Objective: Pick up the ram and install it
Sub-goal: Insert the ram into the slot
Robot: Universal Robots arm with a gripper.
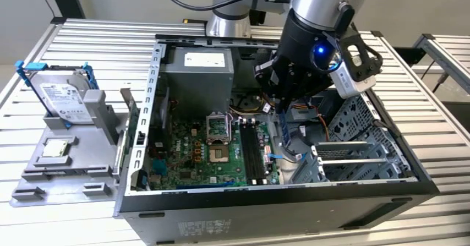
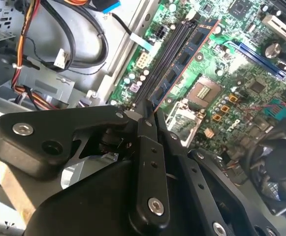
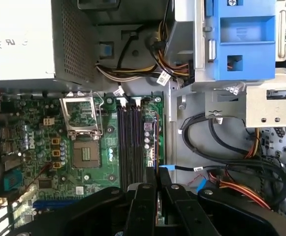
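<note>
Slatted metal tabletop (image 1: 88, 37) carries an open black computer case (image 1: 294, 202). Inside it, the black gripper (image 1: 287, 111) clamps the long blue ram stick (image 1: 287, 136) edge-down, well above the motherboard's black memory slots (image 1: 253, 147).

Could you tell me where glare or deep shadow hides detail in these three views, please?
In the first wrist view the power supply is washed out white; in the second wrist view the gripper is a dark mass; in the exterior view the case front is in shadow.
</note>
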